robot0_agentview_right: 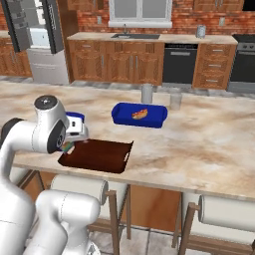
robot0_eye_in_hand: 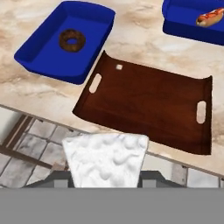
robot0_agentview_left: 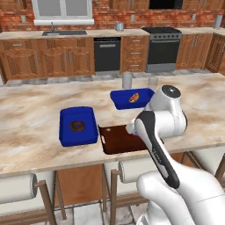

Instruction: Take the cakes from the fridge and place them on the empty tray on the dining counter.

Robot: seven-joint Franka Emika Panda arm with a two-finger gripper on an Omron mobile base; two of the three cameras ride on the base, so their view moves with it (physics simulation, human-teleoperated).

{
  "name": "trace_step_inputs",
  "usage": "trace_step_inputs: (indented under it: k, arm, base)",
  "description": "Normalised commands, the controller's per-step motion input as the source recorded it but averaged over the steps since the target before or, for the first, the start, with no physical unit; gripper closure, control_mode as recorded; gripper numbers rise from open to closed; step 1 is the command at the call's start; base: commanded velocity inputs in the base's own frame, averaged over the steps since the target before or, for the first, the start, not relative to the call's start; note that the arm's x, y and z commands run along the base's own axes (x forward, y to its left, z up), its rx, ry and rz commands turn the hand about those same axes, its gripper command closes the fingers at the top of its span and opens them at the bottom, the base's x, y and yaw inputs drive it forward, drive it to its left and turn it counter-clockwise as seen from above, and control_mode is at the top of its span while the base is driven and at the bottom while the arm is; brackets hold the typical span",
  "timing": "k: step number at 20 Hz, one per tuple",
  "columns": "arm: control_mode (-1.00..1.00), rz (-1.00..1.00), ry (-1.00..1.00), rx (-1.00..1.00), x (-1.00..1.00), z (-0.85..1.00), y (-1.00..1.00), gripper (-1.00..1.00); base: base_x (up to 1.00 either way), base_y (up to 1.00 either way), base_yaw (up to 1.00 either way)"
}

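My gripper (robot0_eye_in_hand: 105, 176) is shut on the white-topped cake (robot0_eye_in_hand: 105, 159), whose frosted top faces the hand view. Its striped side peeks out under the hand (robot0_agentview_right: 68, 146) in the right base view. I hold the slice high up, short of the dining counter's near edge and not yet over the dark brown tray (robot0_eye_in_hand: 148, 103). The tray (robot0_agentview_left: 115, 141) (robot0_agentview_right: 99, 155) lies flat and bare on the marbled top. The fridge (robot0_agentview_right: 42, 45) stands at the far left with its doors swung open. The chocolate cake is out of view.
A blue tray with a brown ring donut (robot0_agentview_left: 78, 126) (robot0_eye_in_hand: 68, 41) sits left of the brown tray. Another blue tray holding a hot dog (robot0_agentview_left: 132, 98) (robot0_agentview_right: 138, 115) lies behind it. Two grey cups (robot0_agentview_right: 147, 93) (robot0_agentview_right: 175, 99) stand farther back. Stools (robot0_agentview_left: 17, 186) line the counter's near side.
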Motion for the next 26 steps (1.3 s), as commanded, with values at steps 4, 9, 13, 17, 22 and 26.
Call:
trace_step_inputs:
  k: [4, 9, 13, 17, 22, 26]
  arm:
    - [-1.00, 0.00, -0.04, -0.01, 0.37, -0.49, 0.00, 1.00]
    - [-1.00, 0.00, 0.00, 0.00, 0.49, -0.38, 0.09, 1.00]
    - [-1.00, 0.00, 0.00, 0.00, 0.49, -0.33, 0.18, 1.00]
    - [-1.00, 0.00, 0.00, 0.00, 0.48, -0.33, 0.15, 1.00]
    - [-1.00, 0.00, 0.00, 0.00, 0.46, -0.27, 0.02, 1.00]
    - [-1.00, 0.00, 0.00, 0.00, 0.46, -0.26, 0.00, 1.00]
  base:
    - [0.00, 0.00, 0.00]
    - [0.00, 0.00, 0.00]
    - [0.00, 0.00, 0.00]
    - [0.00, 0.00, 0.00]
    - [0.00, 0.00, 0.00]
    - [0.00, 0.00, 0.00]
